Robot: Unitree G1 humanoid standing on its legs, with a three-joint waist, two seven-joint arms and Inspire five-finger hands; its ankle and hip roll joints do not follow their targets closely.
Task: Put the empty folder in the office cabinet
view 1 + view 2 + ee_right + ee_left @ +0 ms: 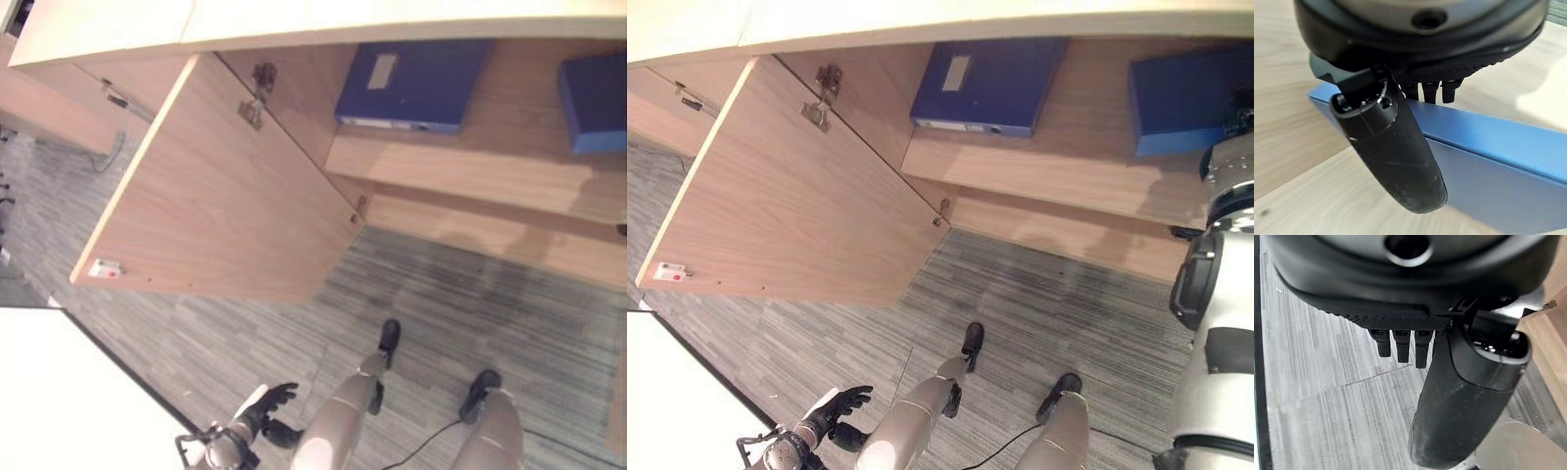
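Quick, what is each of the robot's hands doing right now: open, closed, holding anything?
Left hand: open, fingers relaxed, holding nothing, hanging low over the carpet.
Right hand: at the blue folder on the cabinet shelf; thumb against it, grip cannot be told.

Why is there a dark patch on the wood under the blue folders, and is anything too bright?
Left eye view: a soft shadow lies on the cabinet front under the shelf holding the blue folders. Right eye view: the cabinet top glares pale. Right wrist view: the robot hand looms large over a folder.
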